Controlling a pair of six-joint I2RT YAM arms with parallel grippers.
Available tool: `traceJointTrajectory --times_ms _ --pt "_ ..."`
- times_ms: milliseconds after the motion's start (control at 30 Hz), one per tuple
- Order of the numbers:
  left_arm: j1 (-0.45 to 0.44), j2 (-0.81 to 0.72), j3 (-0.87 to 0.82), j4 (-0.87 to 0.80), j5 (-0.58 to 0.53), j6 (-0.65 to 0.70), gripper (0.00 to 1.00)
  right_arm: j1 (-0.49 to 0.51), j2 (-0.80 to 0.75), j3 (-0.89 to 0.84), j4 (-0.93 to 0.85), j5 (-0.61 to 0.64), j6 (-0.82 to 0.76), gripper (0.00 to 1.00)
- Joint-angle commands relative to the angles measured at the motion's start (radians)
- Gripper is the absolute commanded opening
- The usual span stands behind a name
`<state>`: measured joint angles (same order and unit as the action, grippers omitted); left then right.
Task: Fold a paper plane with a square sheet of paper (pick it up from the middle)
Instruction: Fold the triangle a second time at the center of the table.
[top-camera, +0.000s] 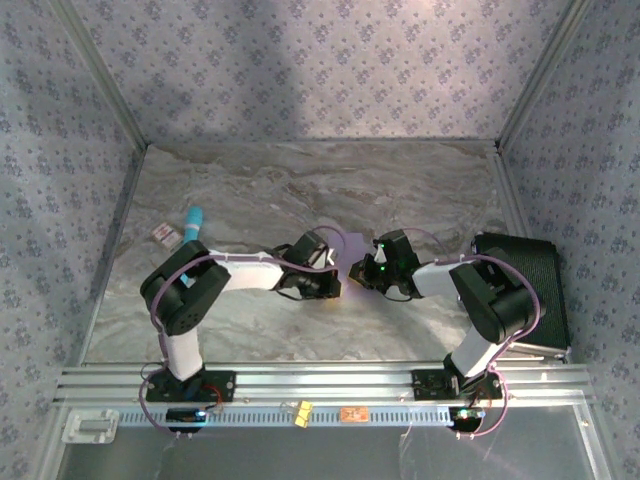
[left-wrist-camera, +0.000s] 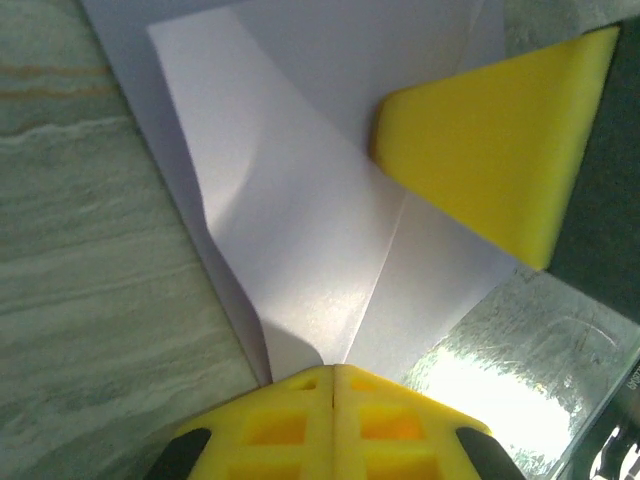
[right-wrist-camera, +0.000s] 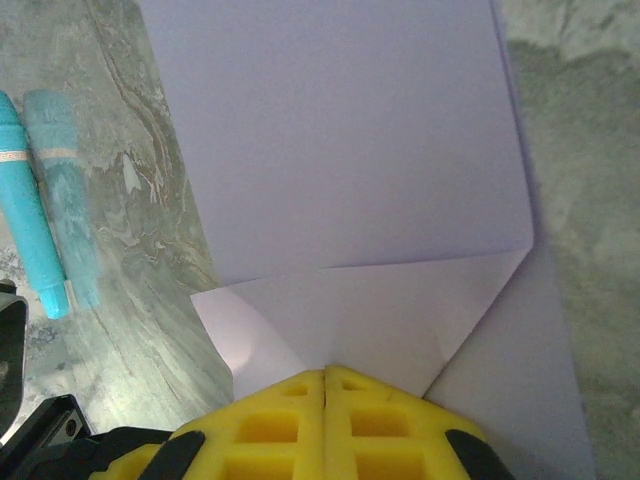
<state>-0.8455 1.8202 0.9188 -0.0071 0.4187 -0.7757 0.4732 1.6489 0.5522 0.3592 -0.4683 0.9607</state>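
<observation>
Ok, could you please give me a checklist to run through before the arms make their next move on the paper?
1. Left gripper shut: ok.
2. Right gripper shut: ok.
3. Both tips at the paper: ok. Whether they pinch it or only press on it: cannot tell.
4. Corner flap folded in with a clean crease: not ok, still loose in the right wrist view.
5. Paper folded into a finished plane: not ok, most of it lies wide and flat.
6. Marker lying apart from the paper on the table: ok.
</observation>
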Motion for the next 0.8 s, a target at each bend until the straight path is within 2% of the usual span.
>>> traceJointTrajectory --times_ms 0,467,767 --pt "-0.005 -0.038 -0.044 -0.058 -0.014 0.018 0.02 -0.017 0.014 -0.038 -0.101 0.056 -0.024 0.0" --pt "-0.002 -0.153 -0.051 -0.055 -0.05 0.035 0.02 -0.018 0.01 -0.035 -0.1 0.048 -0.022 0.0" --pt "0.015 -0.033 0.086 -0.004 0.057 0.007 0.02 -0.018 0.014 -0.031 -0.095 0.042 -0.018 0.0"
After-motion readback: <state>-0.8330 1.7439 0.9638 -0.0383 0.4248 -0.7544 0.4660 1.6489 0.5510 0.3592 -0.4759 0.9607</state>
